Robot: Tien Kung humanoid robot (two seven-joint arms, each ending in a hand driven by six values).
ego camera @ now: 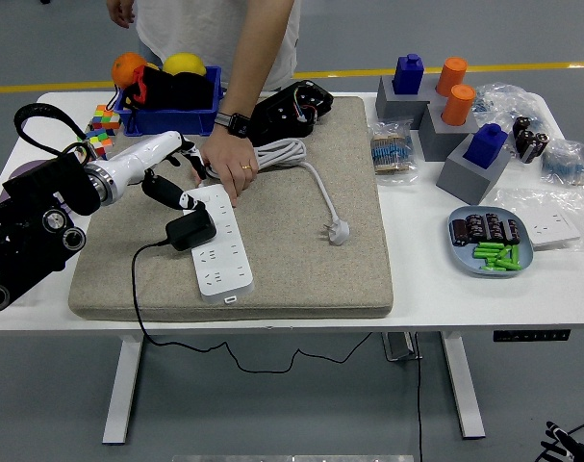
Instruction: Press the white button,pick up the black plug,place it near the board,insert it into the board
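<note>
The black plug adapter [190, 229] sits in the white plastic power strip [217, 243], steadied by a person's hand [227, 170], while the left hand [168, 173], at ten o'clock, hovers with fingers loosely spread, holding nothing.

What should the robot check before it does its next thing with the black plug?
1. Is the black plug on the white power strip? Ok, it sits on the strip's left edge.
2. Is it pushed fully into the sockets? Cannot tell.
3. Is the left hand off the plug? Ok, it is above and to the left, holding nothing.
4. Is the strip held steady? Ok, the person's hand rests on its far end.
5. Is the way clear? Not ok, the person's hand is very close to the robot's fingers.
6. Is the plug's black cord free? Ok, it hangs loosely off the mat's front.
</note>
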